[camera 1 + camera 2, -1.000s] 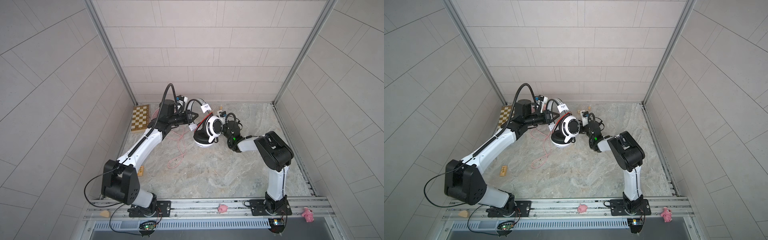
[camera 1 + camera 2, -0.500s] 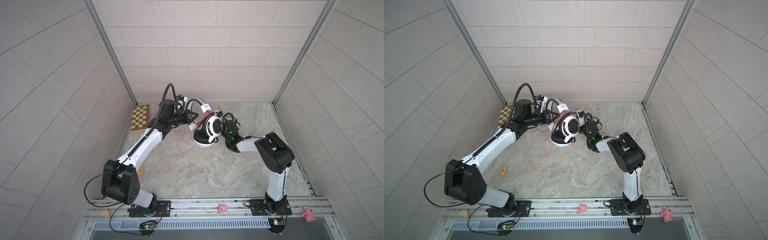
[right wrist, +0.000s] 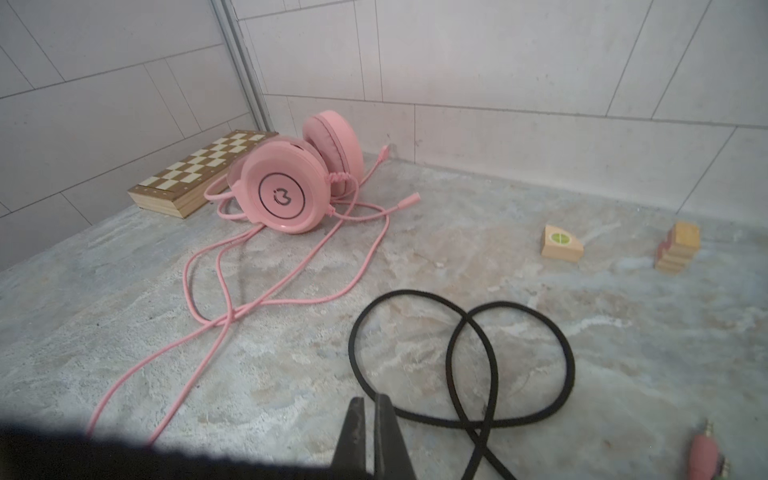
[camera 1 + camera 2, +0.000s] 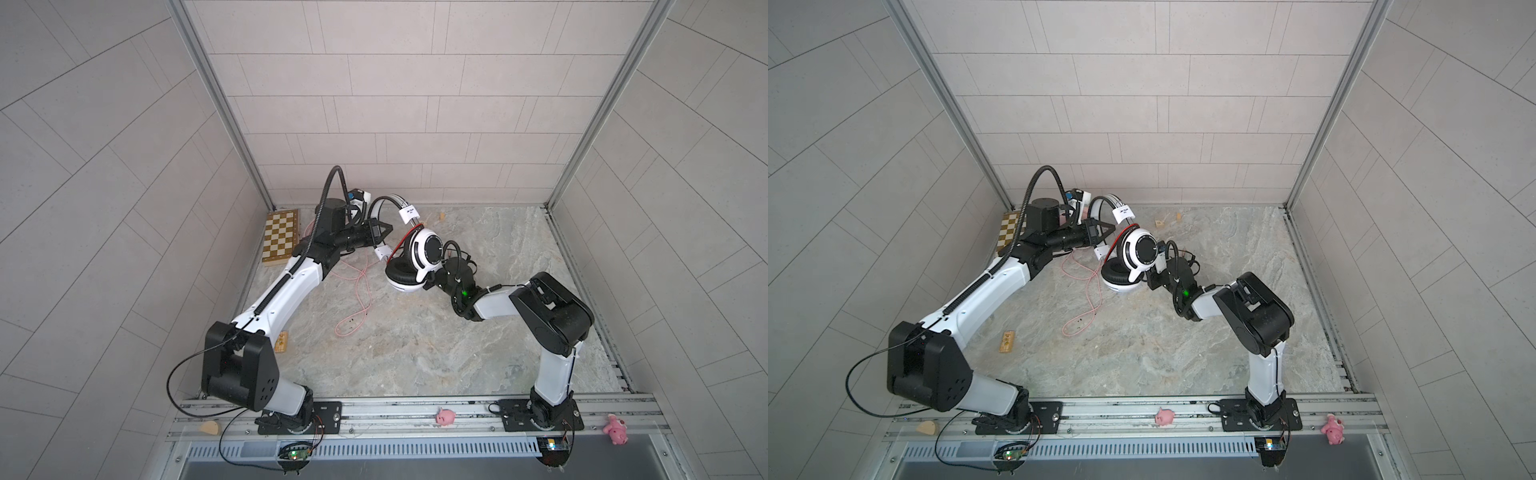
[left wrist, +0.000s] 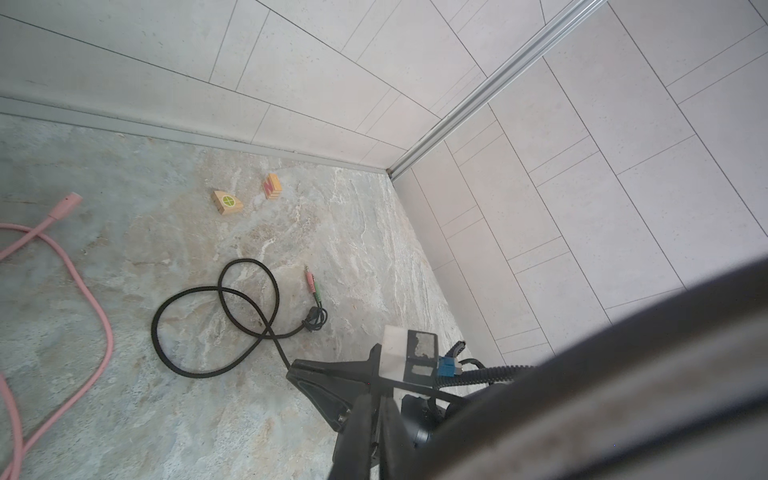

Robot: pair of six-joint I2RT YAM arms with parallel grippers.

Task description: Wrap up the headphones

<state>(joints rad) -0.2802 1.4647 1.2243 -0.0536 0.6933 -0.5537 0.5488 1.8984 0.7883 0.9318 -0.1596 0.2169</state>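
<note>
White over-ear headphones (image 4: 428,249) with black pads: between both arms over marbled counter (image 4: 415,345), paper headband tag (image 4: 408,215) (print illegible). Left fingers (image 5: 359,424) together, dark blur cutting off that view. Right fingers (image 3: 355,440) closed where black braided cable (image 3: 415,293) crosses; grip unclear. Pink headphones (image 3: 286,195), round cup logo, beside wooden chessboard (image 3: 195,170) at back corner.

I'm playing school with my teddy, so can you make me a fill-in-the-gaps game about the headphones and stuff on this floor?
1. The pink headphones lie right beside the wooden ____.
2. The black cable ends in a pink plug and a ____ plug.
3. The white headphones have ____ ear pads.

Missing words: chessboard; green; black.
</note>
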